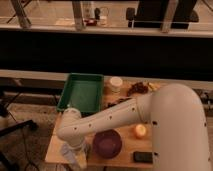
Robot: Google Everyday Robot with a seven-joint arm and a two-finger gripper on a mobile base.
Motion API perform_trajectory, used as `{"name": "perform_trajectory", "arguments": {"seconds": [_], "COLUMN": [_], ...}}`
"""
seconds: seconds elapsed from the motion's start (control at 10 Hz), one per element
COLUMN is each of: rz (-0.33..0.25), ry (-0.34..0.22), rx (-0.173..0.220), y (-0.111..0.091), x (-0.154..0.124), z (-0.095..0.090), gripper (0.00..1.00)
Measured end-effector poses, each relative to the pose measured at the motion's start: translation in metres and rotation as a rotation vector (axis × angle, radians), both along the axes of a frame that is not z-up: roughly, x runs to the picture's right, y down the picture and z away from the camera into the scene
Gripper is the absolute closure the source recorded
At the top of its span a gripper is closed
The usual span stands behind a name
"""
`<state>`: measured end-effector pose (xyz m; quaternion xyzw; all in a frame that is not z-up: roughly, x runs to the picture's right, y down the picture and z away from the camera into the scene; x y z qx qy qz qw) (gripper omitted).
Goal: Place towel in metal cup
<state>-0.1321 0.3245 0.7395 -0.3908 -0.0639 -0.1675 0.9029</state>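
Observation:
A pale, crumpled towel point(69, 154) lies at the front left corner of the wooden table point(125, 156). My gripper point(76, 148) is at the end of the white arm point(110, 120). It points down right over the towel and touches or nearly touches it. The wrist hides where the gripper meets the towel. I cannot make out a metal cup; it may be hidden behind the arm.
A green tray point(82, 92) stands at the back left. A purple bowl point(107, 142) sits just right of the gripper. A yellow fruit point(140, 131), a black flat object point(143, 157), a white container point(116, 83) and brown snacks point(137, 89) lie further right and back.

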Motion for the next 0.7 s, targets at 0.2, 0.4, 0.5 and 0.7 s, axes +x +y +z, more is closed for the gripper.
{"name": "perform_trajectory", "arguments": {"seconds": [0.2, 0.4, 0.5, 0.7], "rz": [0.010, 0.021, 0.021, 0.021], "ry": [0.004, 0.002, -0.003, -0.011], "rx": [-0.002, -0.011, -0.016, -0.024], "y": [0.0040, 0.0078, 0.0091, 0.0102], "x": [0.0056, 0.0085, 0.0078, 0.0073], "z": [0.0039, 0.0073, 0.0082, 0.0103], "gripper": [0.20, 0.20, 0.20, 0.34]}}
